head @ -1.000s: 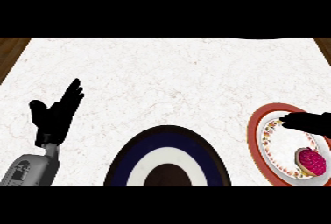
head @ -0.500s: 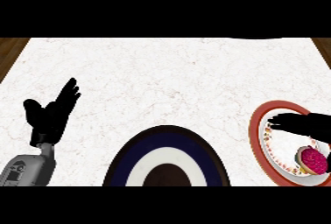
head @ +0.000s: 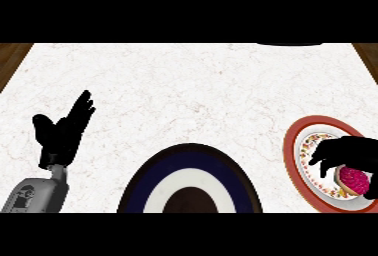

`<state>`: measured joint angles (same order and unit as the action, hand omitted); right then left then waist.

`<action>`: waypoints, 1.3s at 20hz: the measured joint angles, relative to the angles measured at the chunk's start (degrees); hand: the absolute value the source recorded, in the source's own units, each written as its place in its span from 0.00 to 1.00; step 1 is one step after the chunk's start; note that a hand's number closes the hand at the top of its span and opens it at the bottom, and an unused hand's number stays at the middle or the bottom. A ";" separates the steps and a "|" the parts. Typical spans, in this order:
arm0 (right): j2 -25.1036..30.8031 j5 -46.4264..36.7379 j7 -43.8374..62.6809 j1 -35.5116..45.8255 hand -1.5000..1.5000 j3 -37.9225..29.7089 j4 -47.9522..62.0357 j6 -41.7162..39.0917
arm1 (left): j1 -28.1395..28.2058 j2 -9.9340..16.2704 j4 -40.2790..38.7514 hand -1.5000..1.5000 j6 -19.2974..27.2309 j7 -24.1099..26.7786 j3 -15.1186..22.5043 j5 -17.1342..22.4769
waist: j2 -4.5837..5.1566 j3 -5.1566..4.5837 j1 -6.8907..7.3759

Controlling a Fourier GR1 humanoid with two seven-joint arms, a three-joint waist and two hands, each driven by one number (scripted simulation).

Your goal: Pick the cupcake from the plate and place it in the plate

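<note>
The left hand (head: 63, 135) is seen at the left over the white marbled counter (head: 192, 85), fingers straight and spread, holding nothing; its grey forearm (head: 35, 194) is cut off at the lower edge. Well to its right, a round plate with dark blue and white rings (head: 148, 182) is shown only in its upper half. Further right, a red-rimmed white plate with a floral band (head: 295, 150) is partly covered by the right hand (head: 351, 152), whose fingers are curled down over the pink-frosted cupcake (head: 355, 181). The cupcake lies in this plate, just below the fingers; whether it is gripped cannot be told.
</note>
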<state>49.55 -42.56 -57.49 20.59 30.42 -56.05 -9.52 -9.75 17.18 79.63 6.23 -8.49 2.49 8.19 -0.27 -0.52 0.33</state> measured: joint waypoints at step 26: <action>1.81 11.70 -6.26 -11.04 1.00 22.24 -52.08 3.25 | 0.59 -0.30 -0.06 0.50 -0.86 -0.09 -1.24 -0.84 | -0.44 0.23 -0.59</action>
<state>51.37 -30.86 -63.76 9.55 52.66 -108.12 -6.26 -9.17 16.88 79.56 5.37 -8.59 1.25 7.35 -0.71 -0.29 -0.27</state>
